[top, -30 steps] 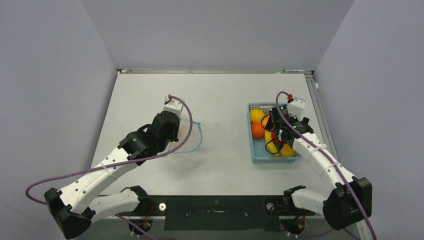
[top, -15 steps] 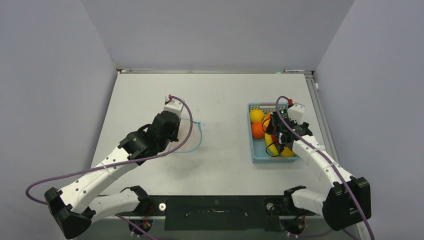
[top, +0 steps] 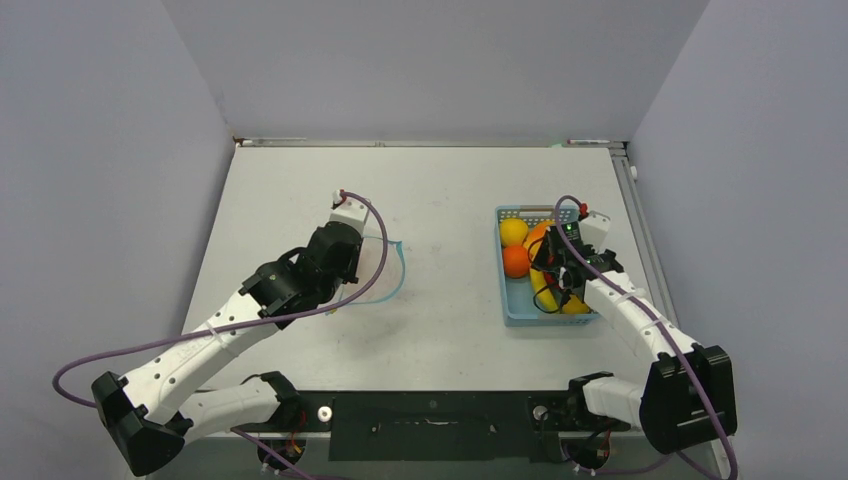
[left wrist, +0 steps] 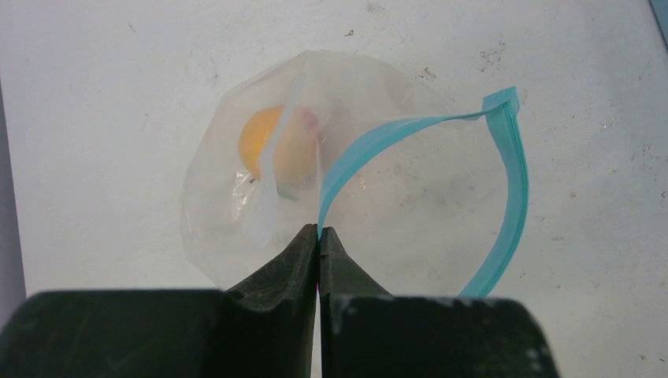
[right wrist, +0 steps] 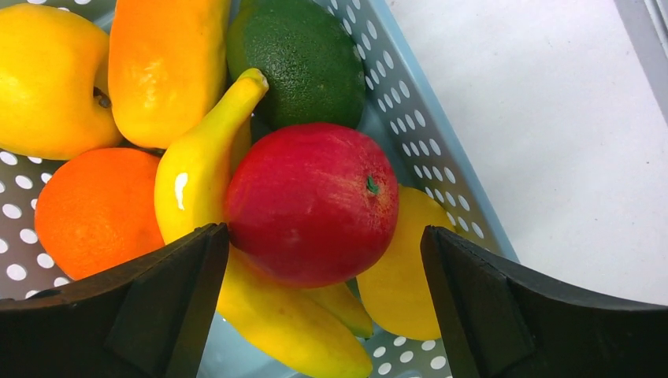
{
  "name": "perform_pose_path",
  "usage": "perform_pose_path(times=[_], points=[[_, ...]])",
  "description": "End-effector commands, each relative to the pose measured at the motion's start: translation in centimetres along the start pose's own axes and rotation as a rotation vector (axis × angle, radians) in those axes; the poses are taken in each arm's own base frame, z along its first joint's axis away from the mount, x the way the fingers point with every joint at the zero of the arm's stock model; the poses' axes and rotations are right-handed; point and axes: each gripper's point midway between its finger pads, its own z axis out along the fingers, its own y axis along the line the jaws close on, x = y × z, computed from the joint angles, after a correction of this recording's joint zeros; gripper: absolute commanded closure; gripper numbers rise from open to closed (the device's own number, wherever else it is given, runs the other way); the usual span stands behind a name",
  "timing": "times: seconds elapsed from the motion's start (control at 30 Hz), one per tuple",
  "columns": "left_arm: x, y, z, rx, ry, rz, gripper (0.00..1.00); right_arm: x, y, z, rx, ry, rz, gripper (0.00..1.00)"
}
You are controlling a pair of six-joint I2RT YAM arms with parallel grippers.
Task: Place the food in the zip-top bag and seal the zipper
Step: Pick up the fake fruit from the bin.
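Top external and wrist views, read from left to right.

Left gripper (left wrist: 318,233): the jaws are pressed together on the near end of the zipper (left wrist: 513,185), pinching one lip of the zip-top bag (left wrist: 354,189). This arm has not shifted over the last second. The bag hangs from the fingertips above the table (left wrist: 94,94), with its mouth held as an open loop ahead and to the gripper's right. One orange round (left wrist: 272,146) already sits inside. A reddish-green patch beside it is too blurred by the film to name.

Right gripper (right wrist: 321,232): the jaws are spread wide, one finger on each side of a red fruit (right wrist: 311,201), apparently without contact yet. Over the last second this wrist has drawn in and settled closer over the light blue basket (right wrist: 441,157), bringing the red fruit between the fingers. Around the fruit lie a banana (right wrist: 197,169), an orange (right wrist: 94,209) and a green fruit (right wrist: 303,59).

The change suggests that a second pick is being lined up while the bag is kept open. Most of the food is still unbagged, and sealing is far off.
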Motion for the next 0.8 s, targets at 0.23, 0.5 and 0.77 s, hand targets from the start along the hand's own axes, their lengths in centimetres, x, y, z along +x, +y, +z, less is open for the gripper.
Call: perform_pose_path(times=[0.23,0.5,0.77], points=[[-1.2,-0.1,0.3,-0.007,-0.042,-0.032,1.00,-0.5,0.1,1.5,-0.018,-0.018,0.043,0.15],[-1.2,-0.1,0.3,-0.007,-0.041,-0.031,1.00,-0.9,0.1,1.2,-0.035,-0.033,0.055,0.37],[-1.3,-0.1,0.2,-0.006,-0.044,-0.032,1.00,-3.1,0.3,-1.0,-0.077,-0.088,0.069,0.61]])
